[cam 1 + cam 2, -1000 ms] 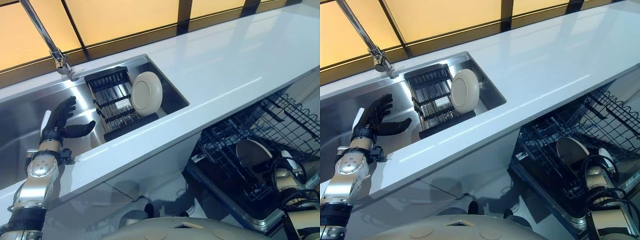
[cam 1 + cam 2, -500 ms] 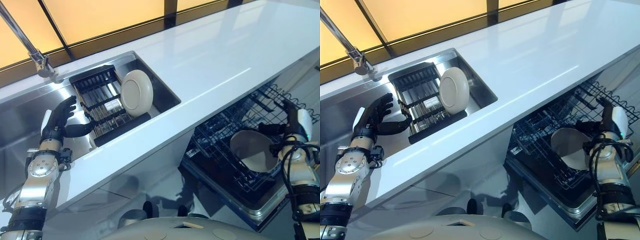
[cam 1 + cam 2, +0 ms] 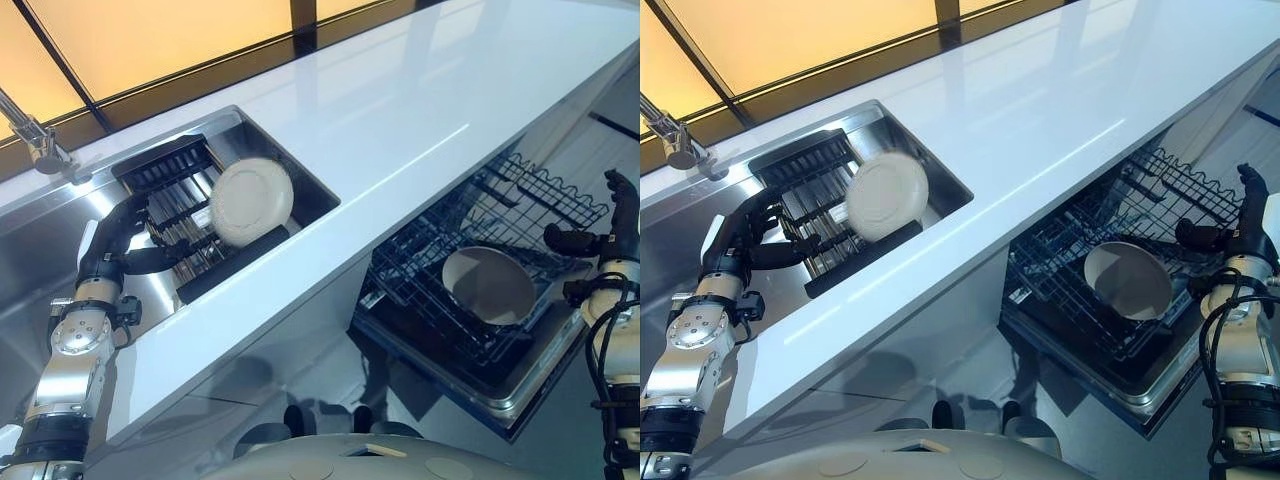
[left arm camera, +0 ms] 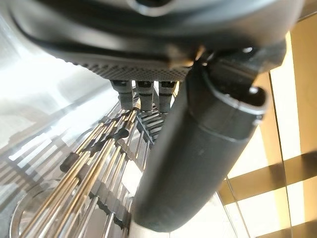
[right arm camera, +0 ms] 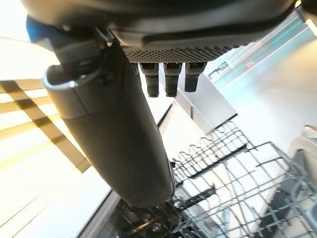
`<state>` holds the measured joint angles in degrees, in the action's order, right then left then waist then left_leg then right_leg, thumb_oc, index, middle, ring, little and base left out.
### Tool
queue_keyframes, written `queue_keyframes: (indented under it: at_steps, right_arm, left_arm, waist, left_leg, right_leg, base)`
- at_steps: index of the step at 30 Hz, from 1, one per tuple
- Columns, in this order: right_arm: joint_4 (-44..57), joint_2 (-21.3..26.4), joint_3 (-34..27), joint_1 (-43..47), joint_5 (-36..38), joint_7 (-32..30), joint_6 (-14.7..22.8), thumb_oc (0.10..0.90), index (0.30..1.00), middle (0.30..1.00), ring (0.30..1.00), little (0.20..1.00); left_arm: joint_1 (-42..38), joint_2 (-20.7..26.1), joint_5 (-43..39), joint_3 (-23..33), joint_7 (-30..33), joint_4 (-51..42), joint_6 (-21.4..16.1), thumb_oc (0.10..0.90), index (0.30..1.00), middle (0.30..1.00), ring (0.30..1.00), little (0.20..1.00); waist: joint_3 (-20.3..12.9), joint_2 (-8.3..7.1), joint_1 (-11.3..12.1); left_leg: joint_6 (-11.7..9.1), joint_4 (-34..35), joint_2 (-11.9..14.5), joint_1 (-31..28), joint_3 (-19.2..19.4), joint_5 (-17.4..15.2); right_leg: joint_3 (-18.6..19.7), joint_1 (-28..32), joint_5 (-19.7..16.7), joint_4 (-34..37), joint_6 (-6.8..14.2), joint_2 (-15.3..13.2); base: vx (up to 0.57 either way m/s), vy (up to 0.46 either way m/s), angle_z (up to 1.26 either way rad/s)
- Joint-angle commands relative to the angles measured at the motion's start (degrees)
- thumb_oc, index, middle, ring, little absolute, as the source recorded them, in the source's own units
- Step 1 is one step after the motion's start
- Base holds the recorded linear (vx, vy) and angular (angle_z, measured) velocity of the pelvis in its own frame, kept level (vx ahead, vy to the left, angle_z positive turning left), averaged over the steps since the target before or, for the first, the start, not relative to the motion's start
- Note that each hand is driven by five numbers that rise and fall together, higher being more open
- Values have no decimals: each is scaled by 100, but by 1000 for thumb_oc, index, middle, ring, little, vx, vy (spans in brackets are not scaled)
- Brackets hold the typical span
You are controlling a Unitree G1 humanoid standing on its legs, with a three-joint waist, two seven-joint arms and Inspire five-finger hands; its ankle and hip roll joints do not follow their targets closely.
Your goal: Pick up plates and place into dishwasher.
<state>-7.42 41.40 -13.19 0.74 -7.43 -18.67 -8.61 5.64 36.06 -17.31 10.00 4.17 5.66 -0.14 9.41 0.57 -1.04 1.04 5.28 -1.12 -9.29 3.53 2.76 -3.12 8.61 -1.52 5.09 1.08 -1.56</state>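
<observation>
A cream plate (image 3: 251, 201) leans on edge in the black drying rack (image 3: 170, 165) inside the steel sink. My left hand (image 3: 112, 245) hangs open beside that rack, its thumb stretched toward the bars, a little short of the plate. A second cream plate (image 3: 489, 285) stands in the dishwasher's pulled-out wire rack (image 3: 520, 195) under the counter. My right hand (image 3: 612, 230) is open and empty at the rack's right end, apart from that plate. The right wrist view looks past its thumb (image 5: 114, 134) at the wire rack (image 5: 237, 173).
A long white counter (image 3: 400, 110) runs between the sink and the dishwasher. A chrome tap (image 3: 35, 140) rises at the sink's far left corner. The sink's steel rim (image 3: 285, 150) borders the drying rack. The left wrist view shows the rack's metal bars (image 4: 99, 163).
My right hand has let go of the plate in the dishwasher rack and risen, fingers now open. The head camera has swung right; my left hand has moved closer to the drying rack.
</observation>
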Motion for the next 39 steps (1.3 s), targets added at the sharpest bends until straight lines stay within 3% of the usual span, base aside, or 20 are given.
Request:
queue_keyframes:
  at_steps: [1, 5, 10, 15, 24, 28, 33, 35, 39]
  right_arm:
    - [827, 219, -230, 505, 744, -22, 1015, 800, 900, 900, 900, 900]
    - [1146, -185, 119, 428, 1342, 710, 1193, 800, 900, 900, 900, 900]
    - [1273, -622, 691, 252, 1425, 1441, 1260, 800, 900, 900, 900, 900]
    - [1333, -836, 1111, 129, 1394, 1640, 1139, 800, 900, 900, 900, 900]
    - [1552, -921, 1426, -13, 1080, 1924, 1117, 800, 900, 900, 900, 900]
    - [1598, -962, 1559, -49, 1220, 2075, 1032, 800, 900, 900, 900, 900]
    - [1759, -914, 1811, 71, 1282, 2183, 877, 800, 900, 900, 900, 900]
    - [1766, -819, 2070, 276, 1365, 2082, 787, 800, 900, 900, 900, 900]
    - [1743, -655, 2385, 553, 1516, 1907, 730, 800, 900, 900, 900, 900]
  left_arm:
    - [-747, 395, 282, 305, -133, -500, -816, 800, 900, 900, 900, 900]
    - [-1082, 587, 611, 146, -188, -519, -1058, 800, 900, 900, 900, 900]
    - [-1606, 1030, 956, 6, -157, -564, -1288, 800, 900, 900, 900, 900]
    - [-1871, 1336, 983, 9, 4, -657, -1227, 800, 900, 900, 900, 900]
    - [-1557, 1247, 1175, 186, 72, -935, -1024, 800, 900, 900, 900, 900]
    - [-1310, 1230, 1188, 335, -344, -1094, -990, 800, 900, 900, 900, 900]
    - [-1455, 1603, 1032, 201, -1256, -1169, -404, 800, 900, 900, 900, 900]
    - [-1813, 1847, 859, -239, -1872, -916, 307, 800, 900, 900, 900, 900]
    - [-2363, 2143, 884, -943, -2076, -159, 933, 800, 900, 900, 900, 900]
  waist:
    - [-560, -177, -154]
    - [-580, -131, -246]
    - [-620, -42, -373]
    - [-645, 28, -446]
    - [-647, 45, -437]
    - [-655, 44, -381]
    - [-621, 115, -341]
    - [-603, 178, -348]
    - [-569, 268, -365]
  left_leg:
    - [-27, -28, -257, 131, 77, -316]
    - [-30, -28, -252, 138, 165, -313]
    - [-32, -28, -255, 134, 282, -321]
    - [-44, -28, -256, 132, 368, -315]
    - [-41, -28, -264, 137, 346, -311]
    - [-53, -28, -271, 166, 297, -289]
    - [-48, -28, -275, 175, 261, -261]
    - [-32, -32, -296, 140, 222, -319]
    - [-11, -42, -318, 141, 199, -308]
  right_leg:
    - [-6, -309, -3, -382, 489, -14]
    - [21, -369, 2, -437, 514, -37]
    - [61, -402, 11, -449, 527, -54]
    - [108, -424, 2, -440, 535, -55]
    - [151, -428, 22, -443, 528, -38]
    - [139, -422, 9, -406, 518, -29]
    - [112, -426, 18, -429, 513, -19]
    - [81, -384, 75, -430, 529, -21]
    - [100, -384, 71, -425, 525, -4]
  base:
    - [-11, 39, -11]
    - [-3, 37, -8]
    - [3, 28, -3]
    - [8, 14, -5]
    - [3, 1, -10]
    - [-1, -1, -1]
    - [0, 0, 0]
    - [4, -1, 2]
    - [0, 0, 0]
